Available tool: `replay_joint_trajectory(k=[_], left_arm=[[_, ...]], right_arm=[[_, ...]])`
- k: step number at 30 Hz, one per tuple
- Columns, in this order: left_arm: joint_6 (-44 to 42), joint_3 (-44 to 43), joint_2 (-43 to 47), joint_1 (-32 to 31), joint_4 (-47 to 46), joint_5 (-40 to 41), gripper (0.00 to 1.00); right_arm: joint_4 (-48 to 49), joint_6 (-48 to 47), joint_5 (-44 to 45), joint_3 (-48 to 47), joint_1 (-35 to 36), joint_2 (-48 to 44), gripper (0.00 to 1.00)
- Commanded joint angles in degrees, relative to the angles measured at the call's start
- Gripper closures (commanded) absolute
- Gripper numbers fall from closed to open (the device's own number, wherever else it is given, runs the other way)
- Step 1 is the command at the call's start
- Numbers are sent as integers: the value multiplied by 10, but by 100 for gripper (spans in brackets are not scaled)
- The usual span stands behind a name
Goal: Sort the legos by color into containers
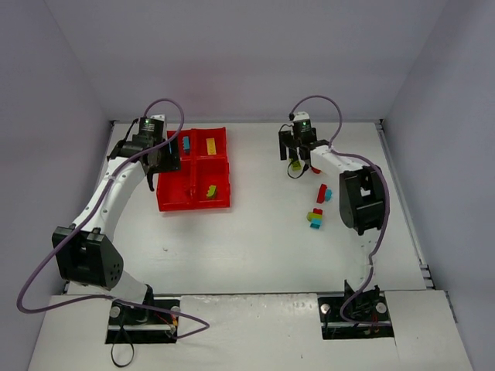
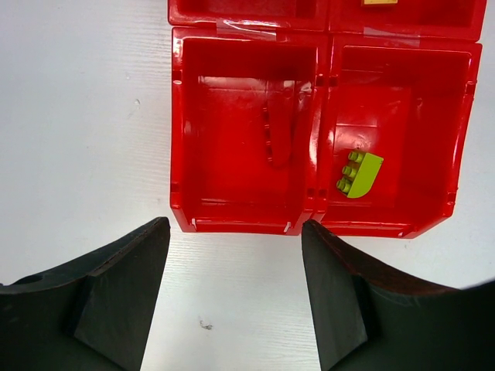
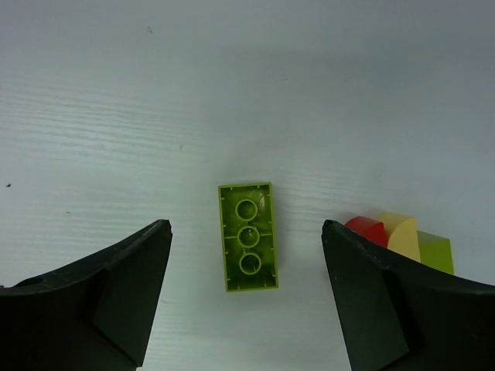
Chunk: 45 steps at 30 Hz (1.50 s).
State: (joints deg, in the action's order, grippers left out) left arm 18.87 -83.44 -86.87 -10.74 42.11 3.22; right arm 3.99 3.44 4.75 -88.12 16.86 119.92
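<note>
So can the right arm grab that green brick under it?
Probably yes. The right gripper hangs open with the green brick lying between its fingers on the table, nothing over it.

One translucent red plastic tray [image 1: 193, 205] has four square compartments holding four small plastic bricks: one blue brick [image 1: 186, 143], one yellow brick [image 1: 210, 144], one lime green brick [image 1: 209, 189], one red brick. Several more bricks sit on the one white table [image 1: 255, 247].

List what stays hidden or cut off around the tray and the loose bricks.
Top view: far-left compartment of the tray, partly covered by the left arm.
Left wrist: yellow brick, cut by the top edge.
Right wrist: red-yellow-green clump, partly behind the right jaw.
</note>
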Motion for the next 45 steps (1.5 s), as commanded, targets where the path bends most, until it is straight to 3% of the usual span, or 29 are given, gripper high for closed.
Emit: replay_joint_trajectory(k=[1, 5, 10, 11, 12, 13, 15, 16, 28, 37, 43, 45], left_arm=[[7, -5, 19, 4, -15, -1, 37], [7, -2, 18, 4, -15, -1, 37], [7, -4, 16, 4, -16, -1, 37], [7, -4, 15, 4, -17, -2, 37], [6, -5, 14, 4, -17, -2, 37], [6, -7, 14, 4, -15, -1, 37], [6, -8, 14, 4, -16, -1, 37], [6, -9, 12, 4, -16, 0, 37], [6, -11, 14, 4, -17, 6, 37], [10, -1, 19, 4, -19, 2, 37], [12, 6, 25, 4, -21, -2, 37], [12, 6, 26, 4, -23, -5, 37]], right_arm=[[6, 15, 22, -16, -3, 19, 25], [5, 20, 10, -20, -7, 43, 32], [5, 31, -3, -14, -12, 49, 51], [5, 28, -8, -12, -12, 46, 57], [6, 24, -11, -8, -11, 43, 73], [7, 23, -15, -6, -9, 34, 81], [10, 8, -19, -2, -3, 24, 96], [11, 2, -21, 1, 8, 11, 98], [61, -49, -127, 34, 144, -122, 100], [76, -34, -177, -3, 235, -89, 97], [79, -16, -186, -58, 265, -36, 85], [78, -12, -189, -71, 270, -22, 72]])
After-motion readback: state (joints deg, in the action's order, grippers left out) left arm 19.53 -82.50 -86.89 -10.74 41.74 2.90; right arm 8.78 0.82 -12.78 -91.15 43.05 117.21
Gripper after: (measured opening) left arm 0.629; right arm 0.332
